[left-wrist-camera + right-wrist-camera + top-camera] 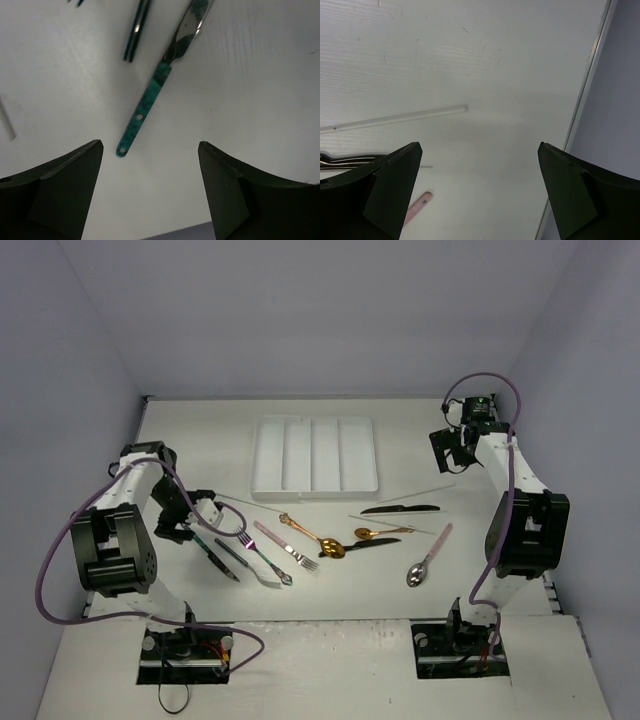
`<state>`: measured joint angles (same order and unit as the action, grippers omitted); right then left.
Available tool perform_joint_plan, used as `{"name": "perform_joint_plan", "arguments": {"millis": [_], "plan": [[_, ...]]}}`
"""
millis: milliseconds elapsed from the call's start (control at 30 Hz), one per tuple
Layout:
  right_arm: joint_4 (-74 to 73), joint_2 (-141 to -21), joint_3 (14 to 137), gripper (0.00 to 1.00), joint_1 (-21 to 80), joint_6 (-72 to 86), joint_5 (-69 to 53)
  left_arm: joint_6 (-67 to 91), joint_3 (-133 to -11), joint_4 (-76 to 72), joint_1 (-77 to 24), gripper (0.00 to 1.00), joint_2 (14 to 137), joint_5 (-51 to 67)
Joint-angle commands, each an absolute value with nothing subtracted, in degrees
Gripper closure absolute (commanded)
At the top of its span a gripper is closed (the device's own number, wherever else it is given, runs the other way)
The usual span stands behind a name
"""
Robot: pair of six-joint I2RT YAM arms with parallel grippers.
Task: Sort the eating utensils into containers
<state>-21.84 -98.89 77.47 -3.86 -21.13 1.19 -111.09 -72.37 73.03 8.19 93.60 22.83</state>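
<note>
Eating utensils lie scattered on the white table in front of the white tray (315, 480) with its long parallel containers. My left gripper (190, 522) hovers low at the left end of the spread. In the left wrist view it (151, 144) is open, and the end of a teal-handled knife (149, 100) lies just ahead between the fingertips, untouched. A second teal handle (136, 32) lies beside the knife. My right gripper (447, 447) is raised at the far right, open (480, 145) and empty, above a pale chopstick (395, 119) and a pink handle (417, 207).
Mid-table lie a pink-handled fork (285, 545), a gold spoon (315, 537), two black knives and a pink-handled spoon (430, 555). The table's right edge (585, 100) meets the grey wall close to my right gripper.
</note>
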Motion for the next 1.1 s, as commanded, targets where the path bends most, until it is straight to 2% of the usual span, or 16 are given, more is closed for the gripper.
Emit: {"name": "perform_joint_plan", "arguments": {"millis": [0,500,667,767,933,1067], "plan": [[-21.2,-95.5,77.0,0.00,-4.7,-22.1,3.3,-141.8,-66.1,72.9,6.1,0.26,89.5,21.0],[-21.6,-95.0,76.4,0.00,-5.7,-22.5,3.3,-137.2,-60.8,60.7,1.6,0.29,94.4,18.4],[-21.7,-94.6,75.9,0.00,-6.2,-22.6,3.4,-139.9,-55.2,55.7,1.6,0.34,92.3,18.9],[-21.7,-94.5,75.7,0.00,-6.4,-22.8,3.5,-141.7,-50.9,53.0,1.7,0.42,90.1,19.8],[-21.7,-94.1,75.3,0.00,-6.9,-22.8,3.5,-146.4,-43.3,49.8,2.7,0.64,85.2,21.5],[-21.7,-94.1,75.0,0.00,-7.0,-22.9,3.6,-149.2,-39.2,49.7,3.4,0.69,82.0,22.4]]}}
